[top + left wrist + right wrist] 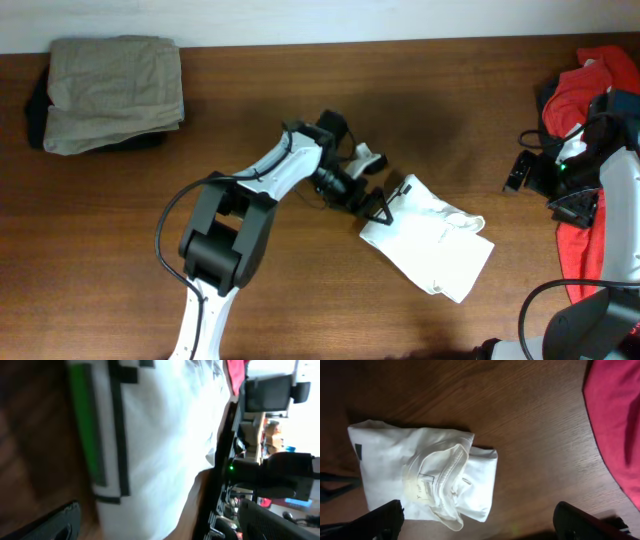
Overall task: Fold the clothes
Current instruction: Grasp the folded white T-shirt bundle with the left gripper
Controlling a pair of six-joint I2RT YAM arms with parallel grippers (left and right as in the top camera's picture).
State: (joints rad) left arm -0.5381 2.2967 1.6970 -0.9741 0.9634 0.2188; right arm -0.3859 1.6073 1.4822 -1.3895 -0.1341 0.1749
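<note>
Showing right-wrist only, seemingly: shirt collar [440, 467]

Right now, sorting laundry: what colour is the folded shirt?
The shirt is white with a dark print; best in right wrist view.

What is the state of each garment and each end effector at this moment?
white shirt, folded into a small packet, collar on top
khaki trousers, folded, far left
red garment, crumpled, not folded, right edge
left end effector, open, holding nothing, at the shirt's edge
right end effector, open, empty, apart from the shirt
</note>
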